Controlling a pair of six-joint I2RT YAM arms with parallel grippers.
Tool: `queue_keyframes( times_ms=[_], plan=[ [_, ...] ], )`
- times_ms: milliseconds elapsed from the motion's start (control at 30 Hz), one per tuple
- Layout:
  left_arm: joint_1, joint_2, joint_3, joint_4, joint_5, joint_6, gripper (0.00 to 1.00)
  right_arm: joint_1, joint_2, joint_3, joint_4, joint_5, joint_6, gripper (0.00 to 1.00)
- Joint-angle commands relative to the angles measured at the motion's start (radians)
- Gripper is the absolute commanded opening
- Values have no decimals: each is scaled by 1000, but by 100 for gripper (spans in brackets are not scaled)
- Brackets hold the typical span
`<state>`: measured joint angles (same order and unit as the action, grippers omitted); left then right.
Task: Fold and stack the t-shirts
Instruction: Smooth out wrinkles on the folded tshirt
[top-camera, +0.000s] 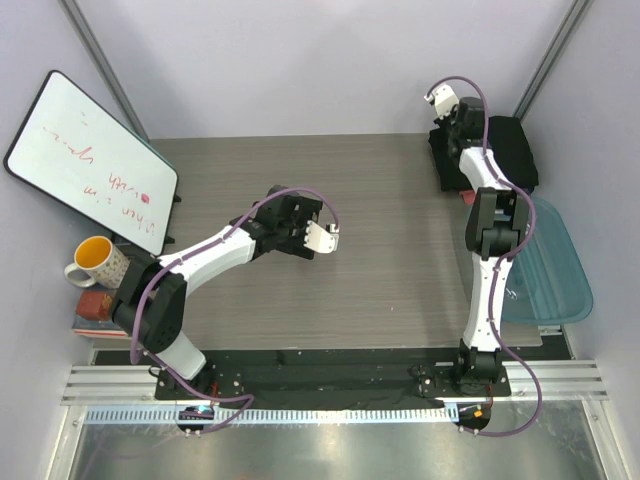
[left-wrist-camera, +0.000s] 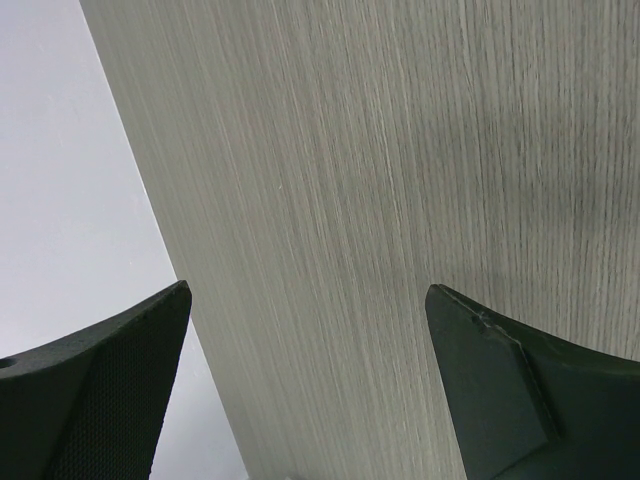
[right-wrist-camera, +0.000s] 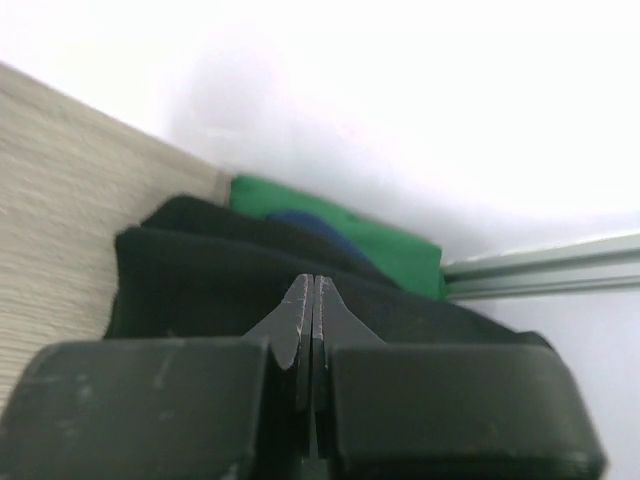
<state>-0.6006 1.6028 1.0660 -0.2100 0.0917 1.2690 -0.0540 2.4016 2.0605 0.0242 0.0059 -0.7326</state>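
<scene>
If right hand (right-wrist-camera: 313, 292) descends clenched: it could shove the stacked t-shirts (right-wrist-camera: 200, 285) off the far right corner of the surface (top-camera: 380, 220).
Left hand (top-camera: 322, 238): released, empty, mid-surface.

Looks like a robotics lab cell: plain white panels (top-camera: 300, 60), an aluminium rail (top-camera: 560, 385) at the near edge, and a scribbled whiteboard (top-camera: 90, 160) leaning at the left.
</scene>
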Motion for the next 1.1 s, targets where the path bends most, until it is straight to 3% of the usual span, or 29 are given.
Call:
queue_keyframes(
  times_ms=[0, 467, 900, 1067],
  plan=[
    [-4, -24, 29, 4, 20, 10, 100, 16, -67, 27, 33, -58, 65, 1],
    [-2, -4, 48, -8, 14, -8, 100, 23, 100, 132, -4, -17, 62, 1],
    [-8, -14, 51, -9, 13, -5, 100, 26, 105, 128, -6, -15, 82, 1],
    [16, 22, 80, 99, -82, -192, 100, 54, 25, 148, 5, -11, 104, 2]
  ],
)
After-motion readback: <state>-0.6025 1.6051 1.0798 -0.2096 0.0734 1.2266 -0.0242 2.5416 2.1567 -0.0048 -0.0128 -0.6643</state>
